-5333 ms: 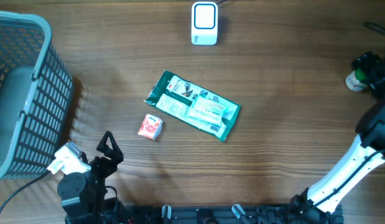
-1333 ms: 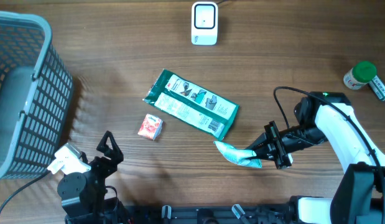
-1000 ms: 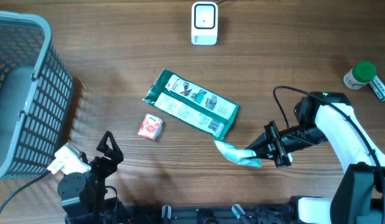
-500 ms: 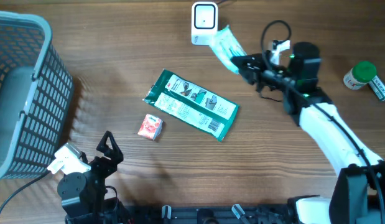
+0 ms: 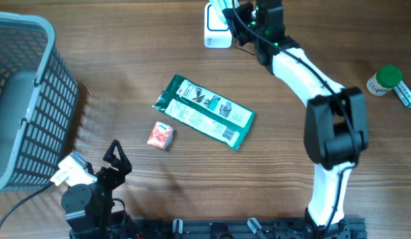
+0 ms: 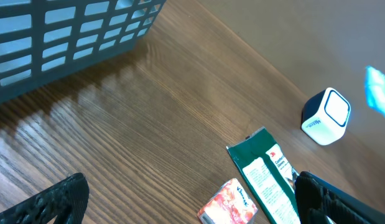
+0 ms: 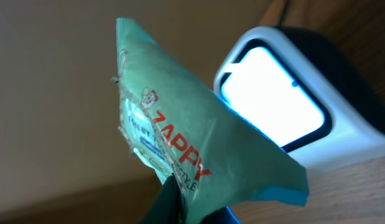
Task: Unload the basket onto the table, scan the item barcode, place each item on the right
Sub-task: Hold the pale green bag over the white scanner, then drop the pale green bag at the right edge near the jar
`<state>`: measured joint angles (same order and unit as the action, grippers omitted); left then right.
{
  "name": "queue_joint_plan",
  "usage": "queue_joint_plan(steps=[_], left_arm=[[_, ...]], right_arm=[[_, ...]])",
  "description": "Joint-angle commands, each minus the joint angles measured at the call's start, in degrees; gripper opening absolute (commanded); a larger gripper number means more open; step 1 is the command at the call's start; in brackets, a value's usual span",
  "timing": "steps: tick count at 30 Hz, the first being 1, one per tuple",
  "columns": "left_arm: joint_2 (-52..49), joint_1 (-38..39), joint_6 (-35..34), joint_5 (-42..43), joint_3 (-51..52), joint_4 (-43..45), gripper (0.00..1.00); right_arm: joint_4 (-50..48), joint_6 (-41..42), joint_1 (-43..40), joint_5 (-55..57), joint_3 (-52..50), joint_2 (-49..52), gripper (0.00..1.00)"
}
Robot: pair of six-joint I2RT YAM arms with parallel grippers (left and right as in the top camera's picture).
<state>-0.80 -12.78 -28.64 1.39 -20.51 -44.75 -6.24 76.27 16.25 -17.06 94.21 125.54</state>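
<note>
Holding the left tool wide and empty at the near edge of the table. Leaving the red pack and green pack lying flat mid-table. Pinching, at the far side, a teal packet in the narrowly closed right tool, just before the scanner window. Judging the packet light, soft, crinkly, probably slippery; gripping best at one sealed edge.

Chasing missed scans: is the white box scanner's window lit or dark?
Lit: the white box scanner window glows bright white, right wrist view.
</note>
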Motion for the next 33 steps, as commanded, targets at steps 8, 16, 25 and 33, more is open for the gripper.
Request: queue_joint_plan(steps=[8,16,25,33], left_arm=[[0.31,-0.09,-0.33,-0.37,0.04,0.11,1.0],[0.33,-0.09,-0.33,-0.37,0.04,0.11,1.0],[0.33,-0.09,-0.33,-0.37,0.04,0.11,1.0],[0.33,-0.09,-0.33,-0.37,0.04,0.11,1.0]], right_arm=[[10.38,0.28,0.09,2.23,2.86,1.77,0.07],[17.18,-6.73,-1.6,0.5,4.87,-3.48,0.08],[51.01,-19.34,-22.99,1.31,4.5,-14.97,0.08],[47.43,-26.84,-34.49,20.81,1.64,-7.61,0.21]])
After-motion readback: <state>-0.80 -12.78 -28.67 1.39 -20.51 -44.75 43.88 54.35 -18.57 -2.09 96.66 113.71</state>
